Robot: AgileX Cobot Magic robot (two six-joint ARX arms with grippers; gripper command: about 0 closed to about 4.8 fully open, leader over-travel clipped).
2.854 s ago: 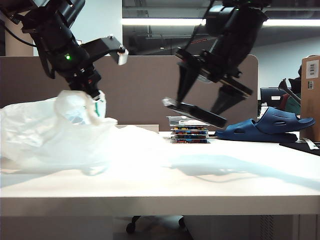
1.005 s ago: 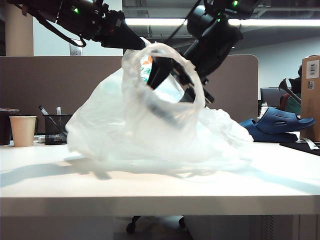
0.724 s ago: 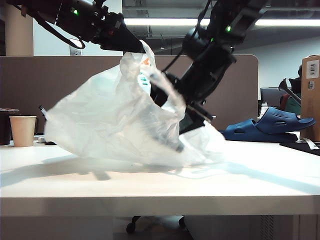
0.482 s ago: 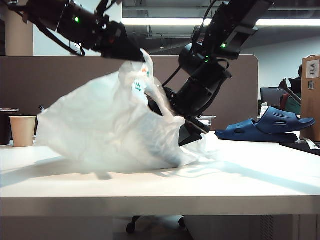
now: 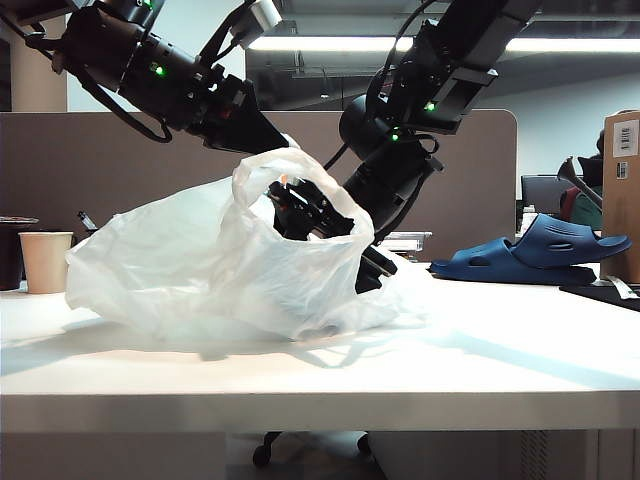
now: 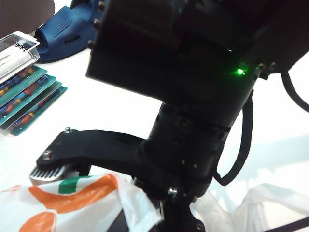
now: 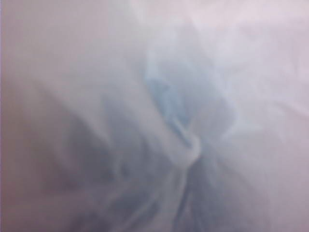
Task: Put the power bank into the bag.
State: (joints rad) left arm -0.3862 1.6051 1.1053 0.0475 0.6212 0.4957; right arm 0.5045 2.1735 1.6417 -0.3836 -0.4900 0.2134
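The left gripper (image 5: 268, 138) is closed on the upper rim of the bag (image 5: 190, 265), pinching the plastic beside one loop handle (image 5: 275, 170) and holding the mouth up above the table (image 5: 400, 370). In the left wrist view one ribbed finger pad (image 6: 48, 171) sits against the bag's orange and green printed logo (image 6: 72, 195), and the other arm's dark body fills most of that picture.

The right gripper reaches down through the bag's mouth from the right side of the exterior view – its fingertips are hidden behind the plastic, so whether the jaws stand open or hold something cannot be told. Its wrist view shows only blurred white film pressed close to the lens. A dark shape shows faintly through the bag wall by that gripper; whether it is the power bank cannot be made out, and the power bank is not clearly seen in any view.

One bag – large, crinkled, translucent white – lies slumped across the left and middle of the table, its mouth raised and open.

Outward from it: one paper cup (image 5: 45, 262) at the far left, one stack of clear-lidded boxes (image 6: 21, 92) behind the bag, and two blue sandals (image 5: 535, 252) to the right. Two arms in all.
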